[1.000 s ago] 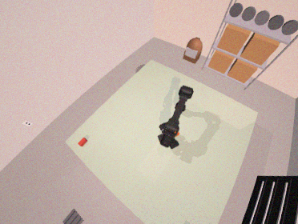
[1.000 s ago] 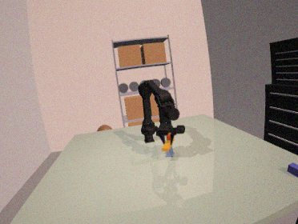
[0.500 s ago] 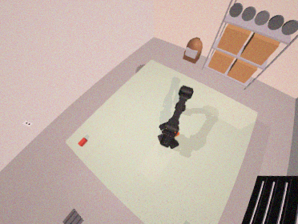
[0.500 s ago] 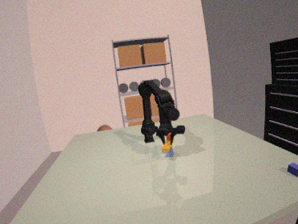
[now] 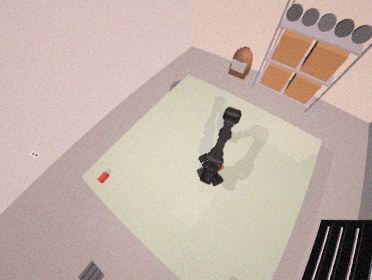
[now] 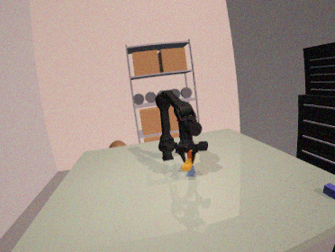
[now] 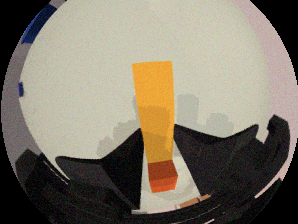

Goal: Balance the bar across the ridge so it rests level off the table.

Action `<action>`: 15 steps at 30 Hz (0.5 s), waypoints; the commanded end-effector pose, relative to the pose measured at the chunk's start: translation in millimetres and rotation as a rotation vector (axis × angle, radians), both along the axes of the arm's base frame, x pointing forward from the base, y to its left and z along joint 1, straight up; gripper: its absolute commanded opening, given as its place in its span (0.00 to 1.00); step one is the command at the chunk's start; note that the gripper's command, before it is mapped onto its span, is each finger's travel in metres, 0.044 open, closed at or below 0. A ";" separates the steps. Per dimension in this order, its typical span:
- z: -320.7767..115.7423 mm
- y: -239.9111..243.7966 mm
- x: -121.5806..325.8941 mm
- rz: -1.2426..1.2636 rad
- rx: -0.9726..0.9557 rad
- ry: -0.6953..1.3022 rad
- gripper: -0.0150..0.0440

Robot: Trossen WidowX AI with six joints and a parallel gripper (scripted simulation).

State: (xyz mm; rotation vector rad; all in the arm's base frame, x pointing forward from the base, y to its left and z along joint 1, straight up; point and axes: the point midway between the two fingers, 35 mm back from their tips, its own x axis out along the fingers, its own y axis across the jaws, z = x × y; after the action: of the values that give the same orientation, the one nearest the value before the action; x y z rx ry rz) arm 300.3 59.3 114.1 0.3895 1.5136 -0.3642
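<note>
My gripper (image 5: 212,175) (image 6: 190,154) (image 7: 160,171) is shut on the bar near its dark orange end. The bar (image 7: 154,106) (image 6: 187,165) is a long yellow-orange slab with a red-orange end block; in the wrist view it runs straight away from the fingers. In the exterior view it slopes down from the fingers, and its low end is at a small blue-grey ridge (image 6: 192,173) on the table. I cannot tell whether it touches the ridge or the table. In the top view only a sliver of the bar (image 5: 222,167) shows beside the arm. The ridge is hidden in the wrist view.
A small red block (image 5: 103,177) lies near the table's left corner. A blue block (image 6: 330,188) lies at the table's right edge. A metal shelf (image 5: 310,55) (image 6: 161,90) with boxes and a black drawer cabinet (image 6: 320,108) stand off the table.
</note>
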 end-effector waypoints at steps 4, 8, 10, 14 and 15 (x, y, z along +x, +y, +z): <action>-0.7 -0.6 0.3 0.004 -0.004 -0.003 0.25; -1.0 -0.6 0.2 0.004 -0.004 -0.003 0.25; -1.1 -0.6 0.2 0.004 -0.004 -0.003 0.25; -1.4 -0.6 0.1 0.004 -0.004 -0.003 0.25; -1.5 -0.6 0.1 0.004 -0.004 -0.003 0.25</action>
State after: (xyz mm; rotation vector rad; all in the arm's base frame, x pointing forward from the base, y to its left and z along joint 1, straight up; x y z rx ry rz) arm 300.1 59.2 113.0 0.3889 1.5135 -0.3645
